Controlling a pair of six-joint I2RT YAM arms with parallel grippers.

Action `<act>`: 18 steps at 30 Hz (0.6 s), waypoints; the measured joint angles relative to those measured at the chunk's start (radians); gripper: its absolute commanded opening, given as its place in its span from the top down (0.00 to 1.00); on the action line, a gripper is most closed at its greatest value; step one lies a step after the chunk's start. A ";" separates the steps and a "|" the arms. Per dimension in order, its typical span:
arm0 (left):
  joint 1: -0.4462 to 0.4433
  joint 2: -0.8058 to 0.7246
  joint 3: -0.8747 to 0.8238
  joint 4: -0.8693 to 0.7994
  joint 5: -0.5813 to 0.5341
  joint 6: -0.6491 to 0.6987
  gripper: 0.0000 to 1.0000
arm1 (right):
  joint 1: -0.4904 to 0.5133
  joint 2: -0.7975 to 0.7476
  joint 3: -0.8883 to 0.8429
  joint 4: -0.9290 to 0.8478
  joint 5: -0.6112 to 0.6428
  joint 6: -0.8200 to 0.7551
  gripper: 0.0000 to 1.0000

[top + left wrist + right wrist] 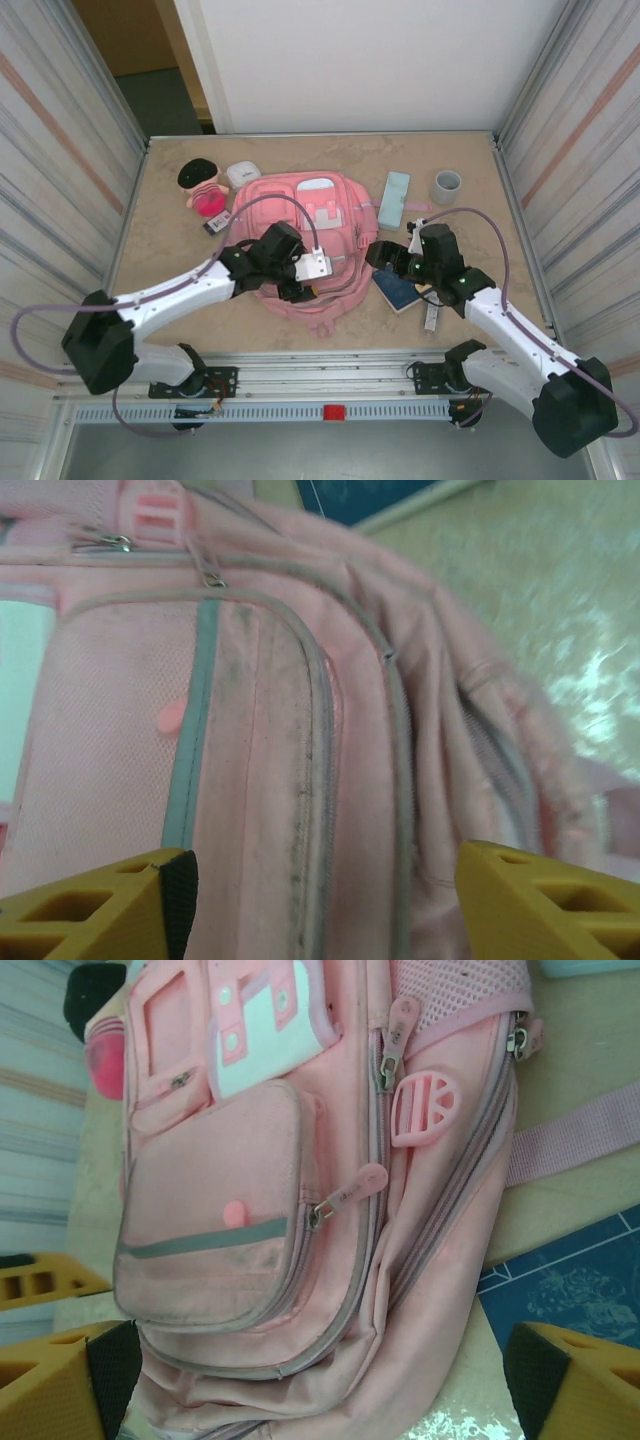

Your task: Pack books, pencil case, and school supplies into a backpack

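The bench [330, 160] carried the pink backpack [350, 215], which lay flat in the middle with its front side up. The left jaws stood spread above its front pocket. The right jaws were also spread wide, at its right edge. The navy book [398, 292] lay just beside the backpack, the mint pencil case [394, 199] farther back, and the white stick [432, 318] near the book.

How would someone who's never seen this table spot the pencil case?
Find the big pink backpack in the middle of the table. Right of it, between it and the grey cup, lies the pencil case. It is a slim pale mint-green oblong, unlike the dark blue book nearer the table's front edge.
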 measured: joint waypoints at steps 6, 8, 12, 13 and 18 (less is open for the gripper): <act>0.000 0.117 0.009 0.111 -0.045 0.152 0.28 | -0.008 0.007 -0.048 0.047 -0.011 -0.017 0.05; 0.000 0.154 0.018 0.140 -0.056 0.177 0.27 | -0.011 -0.002 -0.061 0.048 -0.015 -0.018 0.05; 0.001 0.212 0.040 0.166 -0.077 0.205 0.30 | -0.025 -0.045 -0.079 0.059 -0.017 -0.022 0.05; 0.001 0.221 0.040 0.174 -0.082 0.210 0.38 | -0.027 -0.056 -0.084 0.063 -0.017 -0.023 0.04; -0.001 0.252 0.040 0.182 -0.090 0.207 0.92 | -0.037 -0.116 -0.125 0.097 -0.022 -0.044 0.03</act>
